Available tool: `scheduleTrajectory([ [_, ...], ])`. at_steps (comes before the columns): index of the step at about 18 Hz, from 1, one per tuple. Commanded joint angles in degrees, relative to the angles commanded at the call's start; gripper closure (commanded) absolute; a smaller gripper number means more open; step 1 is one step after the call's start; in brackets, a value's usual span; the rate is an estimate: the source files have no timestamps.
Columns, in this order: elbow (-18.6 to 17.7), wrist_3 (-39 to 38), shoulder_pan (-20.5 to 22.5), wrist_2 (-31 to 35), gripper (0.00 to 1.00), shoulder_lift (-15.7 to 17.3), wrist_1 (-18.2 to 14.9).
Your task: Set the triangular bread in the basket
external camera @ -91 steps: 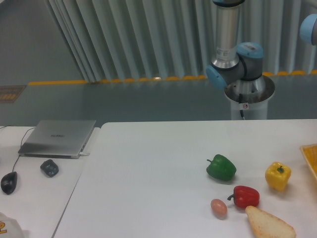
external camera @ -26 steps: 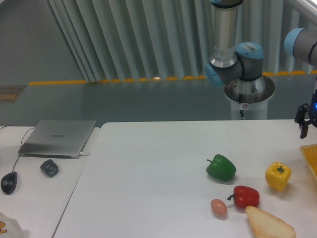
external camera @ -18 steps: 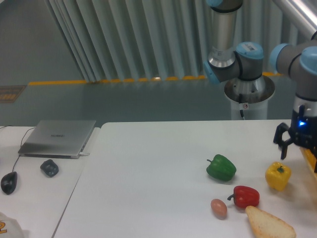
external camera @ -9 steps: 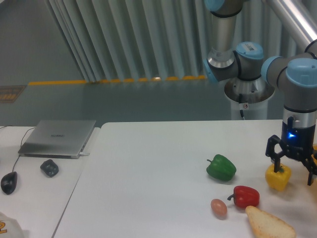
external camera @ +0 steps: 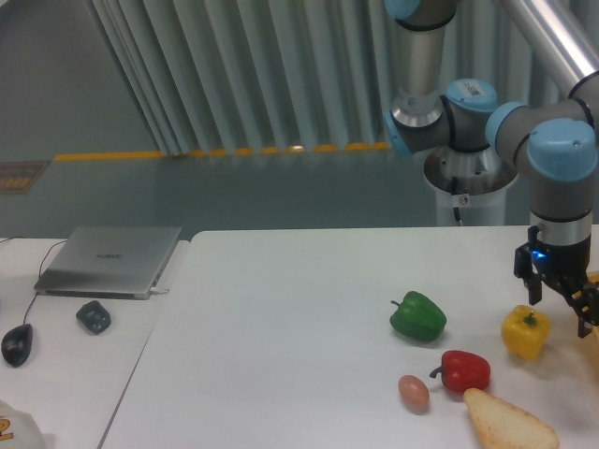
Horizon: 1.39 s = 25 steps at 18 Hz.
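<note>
On the white worktop (external camera: 281, 327) lie a green pepper (external camera: 417, 316), a red pepper (external camera: 463, 370), a yellow pepper (external camera: 524, 332) and a pinkish egg (external camera: 413, 392). On the side desk (external camera: 65, 355) sit a closed laptop (external camera: 112, 259), a mouse (external camera: 16, 344) and a small dark object (external camera: 94, 316)

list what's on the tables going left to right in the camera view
computer mouse → laptop → small dark gadget → green pepper → pinkish egg-like item → red pepper → triangular bread → yellow pepper, with the open gripper hanging well above the table, up and to the right of it.
</note>
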Motion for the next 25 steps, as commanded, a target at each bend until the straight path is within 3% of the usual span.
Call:
scheduleTrajectory([
  [25, -1.67, -0.26, 0.00, -0.53, 0.00, -0.62, 2.20],
])
